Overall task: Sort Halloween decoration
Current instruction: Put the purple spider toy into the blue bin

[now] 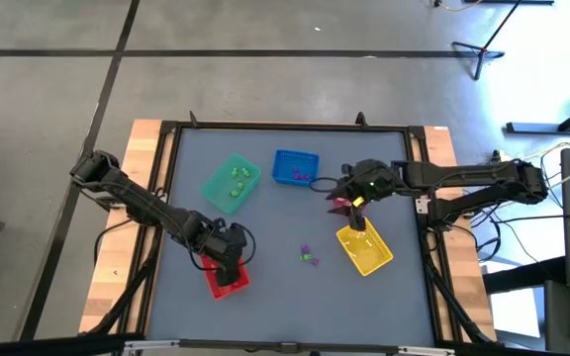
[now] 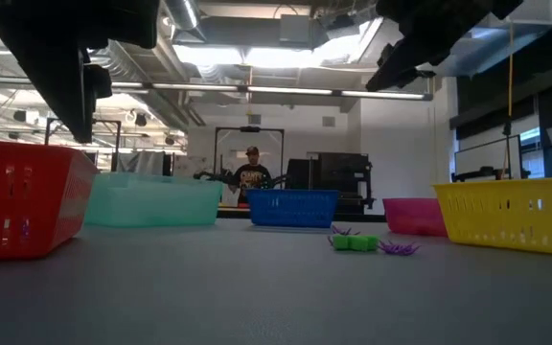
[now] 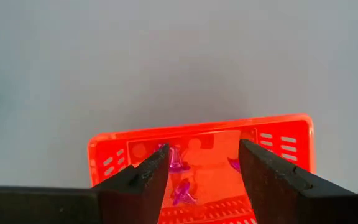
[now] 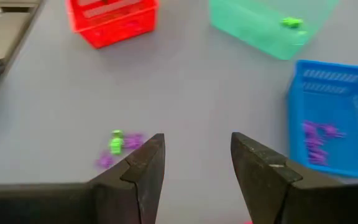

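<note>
Trays point(image 1: 231, 182) ring loose trinkets point(image 1: 309, 257) mid-table.

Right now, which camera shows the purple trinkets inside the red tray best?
The left wrist view: it looks straight into the red tray at the purple trinkets. High view hides them under the left gripper; low view shows only the tray's wall, and right wrist view shows them faintly from afar.

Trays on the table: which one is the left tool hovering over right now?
The red tray, at the table's front left. The left tool hangs open right above it, with purple trinkets inside; the green, blue and yellow trays lie farther off.
</note>
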